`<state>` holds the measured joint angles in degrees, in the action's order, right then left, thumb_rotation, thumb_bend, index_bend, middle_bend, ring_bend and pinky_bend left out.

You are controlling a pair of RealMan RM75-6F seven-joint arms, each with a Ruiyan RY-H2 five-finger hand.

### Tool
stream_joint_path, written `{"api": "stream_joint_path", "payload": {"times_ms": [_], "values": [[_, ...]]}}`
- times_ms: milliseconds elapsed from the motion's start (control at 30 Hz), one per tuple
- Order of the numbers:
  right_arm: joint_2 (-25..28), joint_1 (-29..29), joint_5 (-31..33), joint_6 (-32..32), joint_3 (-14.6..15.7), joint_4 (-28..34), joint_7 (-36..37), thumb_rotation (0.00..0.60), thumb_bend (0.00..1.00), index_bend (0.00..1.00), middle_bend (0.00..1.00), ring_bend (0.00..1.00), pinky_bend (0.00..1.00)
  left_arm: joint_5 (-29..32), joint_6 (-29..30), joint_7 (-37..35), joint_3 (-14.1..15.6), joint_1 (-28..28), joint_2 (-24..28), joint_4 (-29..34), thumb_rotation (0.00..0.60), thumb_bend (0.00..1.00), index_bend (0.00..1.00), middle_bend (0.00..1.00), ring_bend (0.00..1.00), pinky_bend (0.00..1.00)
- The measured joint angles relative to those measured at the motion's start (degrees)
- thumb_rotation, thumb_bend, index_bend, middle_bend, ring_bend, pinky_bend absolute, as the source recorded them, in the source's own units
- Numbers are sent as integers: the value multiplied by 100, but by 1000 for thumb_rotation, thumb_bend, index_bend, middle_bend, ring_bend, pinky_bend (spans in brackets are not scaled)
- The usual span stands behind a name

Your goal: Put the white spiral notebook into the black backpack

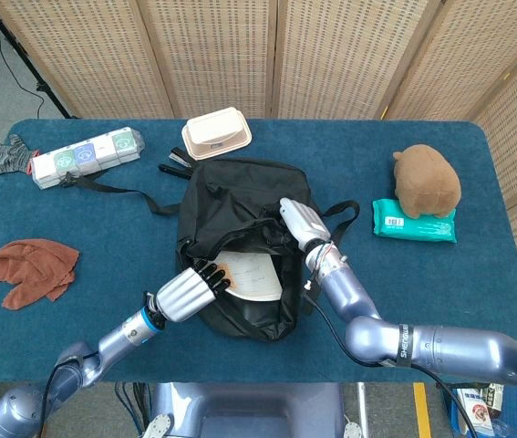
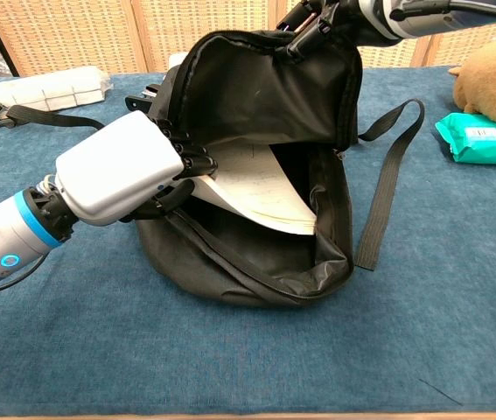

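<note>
- The head view looks down from high up and takes in the whole blue table (image 1: 76, 301), with the woven screens along the top of the frame.
- The chest view sits low and close, facing straight across the table.
- Both views share the black backpack (image 1: 240, 205) in the middle.

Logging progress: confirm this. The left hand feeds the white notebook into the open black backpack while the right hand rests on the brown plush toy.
Wrong about the right hand: the head view shows it holding up the backpack flap, apart from the plush toy. The left hand does feed in the notebook.
</note>
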<state>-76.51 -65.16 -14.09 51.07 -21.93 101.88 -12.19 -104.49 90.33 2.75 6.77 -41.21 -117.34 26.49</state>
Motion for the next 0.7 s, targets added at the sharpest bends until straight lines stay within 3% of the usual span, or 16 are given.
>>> {"api": "stream_joint_path", "payload": {"times_ms": [700], "values": [[399,-88,259,89,-23,692,-87,600,611,577,539,422,635,447,-999,191,-394,-473,-415,-454,600,668,898,688,514,560]]}}
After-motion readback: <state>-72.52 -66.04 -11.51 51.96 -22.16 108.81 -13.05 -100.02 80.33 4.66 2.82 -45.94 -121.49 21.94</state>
